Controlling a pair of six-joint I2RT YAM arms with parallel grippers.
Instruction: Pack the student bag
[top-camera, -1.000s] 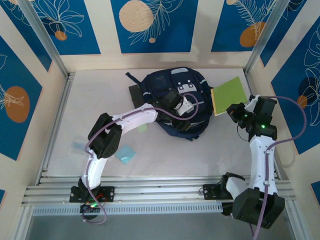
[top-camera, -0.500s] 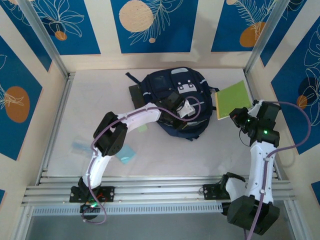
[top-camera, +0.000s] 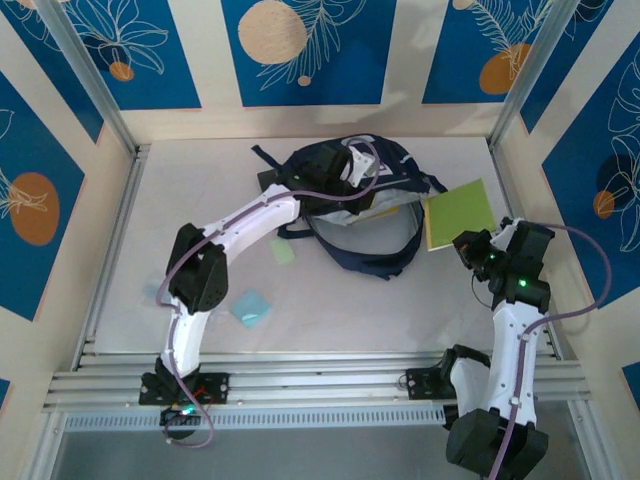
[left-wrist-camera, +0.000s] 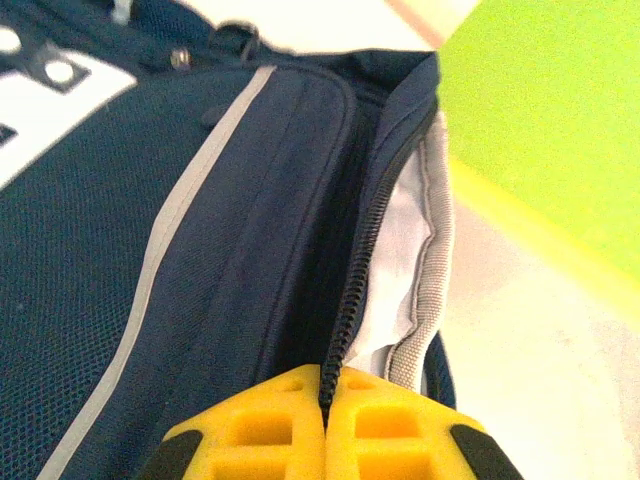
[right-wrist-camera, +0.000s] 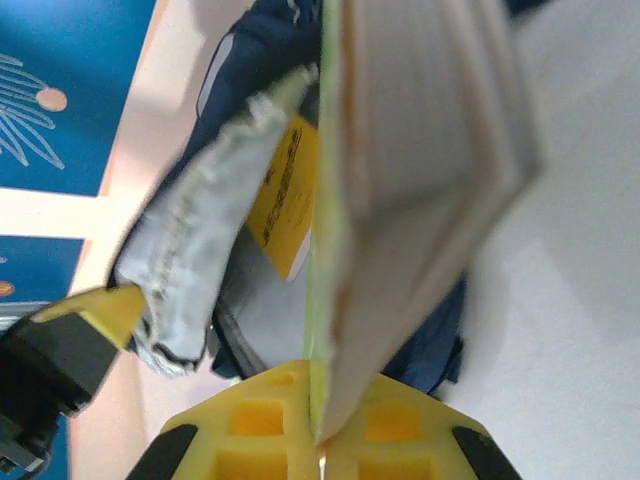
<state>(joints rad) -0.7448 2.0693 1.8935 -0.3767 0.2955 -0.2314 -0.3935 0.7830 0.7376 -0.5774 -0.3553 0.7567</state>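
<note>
Toward the far middle of the bench (top-camera: 200, 200), see the student bag (top-camera: 372, 262) lying flat, long axis roughly far-to-near, mouth gaping toward the near side. Pinched open at the zip by the left gripper (left-wrist-camera: 325, 395), jaws clenched. Not yet packed (apparently): green book (top-camera: 460, 210) clamped in the right gripper (right-wrist-camera: 315, 425), just beside the mouth.

Teal pad (top-camera: 250, 307), perhaps sticky notes

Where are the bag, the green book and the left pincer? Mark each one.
bag (left-wrist-camera: 120, 300), left wrist view, on its navy front panel.
book (top-camera: 460, 210), top view, on its green cover.
left pincer (left-wrist-camera: 325, 395), left wrist view, where its yellow fingertips meet.
</note>
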